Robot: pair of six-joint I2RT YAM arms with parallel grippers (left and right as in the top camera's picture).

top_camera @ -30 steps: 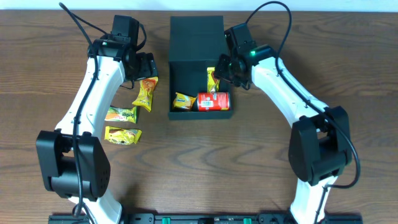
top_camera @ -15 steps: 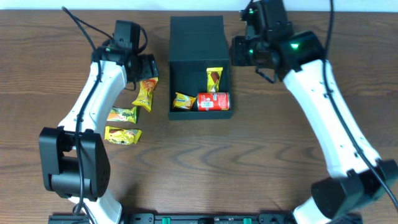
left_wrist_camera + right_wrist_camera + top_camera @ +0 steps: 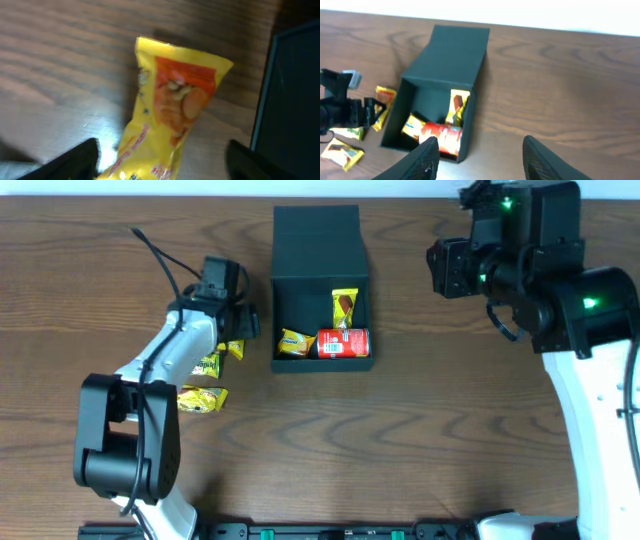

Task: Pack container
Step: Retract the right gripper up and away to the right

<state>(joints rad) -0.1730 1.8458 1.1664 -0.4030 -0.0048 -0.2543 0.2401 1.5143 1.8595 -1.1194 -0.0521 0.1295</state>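
Packing looks half done: container [image 3: 315, 245] at the desk's 12 o'clock holds Pringles can [image 3: 343, 343] and two packets [image 3: 296, 341]. Three loose packets [image 3: 197, 398] lie at its 9 o'clock. Left pincer [image 3: 162, 160] is wide over one, right pincer [image 3: 482, 160] half open and empty.

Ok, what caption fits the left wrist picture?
Open left gripper above a yellow packet beside the box.

table [image 3: 420, 440]: matt wood grain; container [image 3: 316, 240]: matt card; packet [image 3: 175, 105]: glossy foil
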